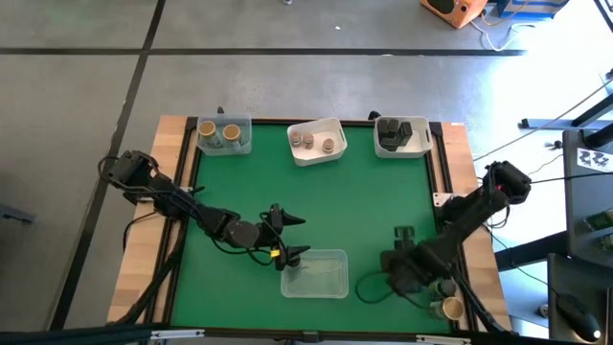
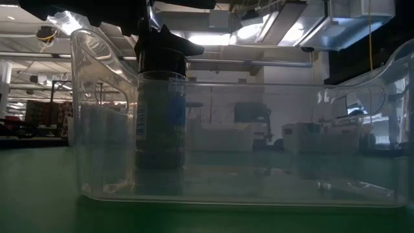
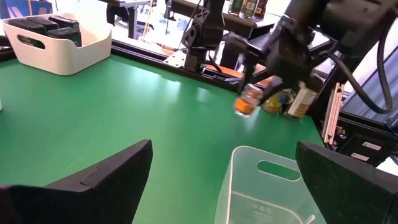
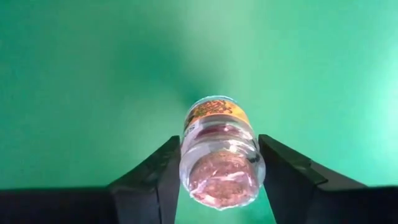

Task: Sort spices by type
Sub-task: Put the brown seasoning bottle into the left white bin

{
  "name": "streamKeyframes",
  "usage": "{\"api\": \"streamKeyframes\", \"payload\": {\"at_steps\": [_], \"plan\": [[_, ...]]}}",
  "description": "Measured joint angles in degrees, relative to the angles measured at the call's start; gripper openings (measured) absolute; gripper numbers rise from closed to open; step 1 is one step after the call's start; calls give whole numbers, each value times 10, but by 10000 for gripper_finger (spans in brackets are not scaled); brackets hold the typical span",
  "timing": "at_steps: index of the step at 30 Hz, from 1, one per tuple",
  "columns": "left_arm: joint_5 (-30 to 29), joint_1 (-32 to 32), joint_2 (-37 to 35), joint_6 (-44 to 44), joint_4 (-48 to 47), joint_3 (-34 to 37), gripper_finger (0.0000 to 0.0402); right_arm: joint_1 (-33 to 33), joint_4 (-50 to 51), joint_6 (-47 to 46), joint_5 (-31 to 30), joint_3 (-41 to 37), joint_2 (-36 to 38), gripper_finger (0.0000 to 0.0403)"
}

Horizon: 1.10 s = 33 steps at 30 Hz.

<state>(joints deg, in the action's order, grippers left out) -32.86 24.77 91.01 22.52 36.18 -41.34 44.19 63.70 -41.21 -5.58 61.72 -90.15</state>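
right gripper [image 4: 217,180] clamped on jar [image 4: 219,152], near table's front-right corner, jar's long axis pointing forward along the fingers | pink-top tray [image 1: 317,140] at far edge, mid-table, well apart | left gripper [image 1: 290,236] wide open over clear tray [image 1: 315,275], front edge

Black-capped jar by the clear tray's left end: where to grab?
Round body just below the cap, from straight above. The black-capped jar stands upright, and the clear tray wall crowds a side approach. Left pincer is open overhead.
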Motion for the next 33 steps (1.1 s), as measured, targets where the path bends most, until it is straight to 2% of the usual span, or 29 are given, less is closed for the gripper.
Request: {"api": "streamKeyframes", "payload": {"at_steps": [3,8,14,28,33], "plan": [[0,0,0,0,0,0,379,-52,-6,56,-46,6,0,180],[0,0,0,0,0,0,379,-140,-18,142,-89,6,0,180],[0,0,0,0,0,0,379,-232,-72,230,-95,5,0,180],[0,-1,0,0,-42,0,379,-392,-194,403,-108,5,0,180],[-21,-3,0,1,-73,0,379,-449,-207,466,-146,22,0,180]]}}
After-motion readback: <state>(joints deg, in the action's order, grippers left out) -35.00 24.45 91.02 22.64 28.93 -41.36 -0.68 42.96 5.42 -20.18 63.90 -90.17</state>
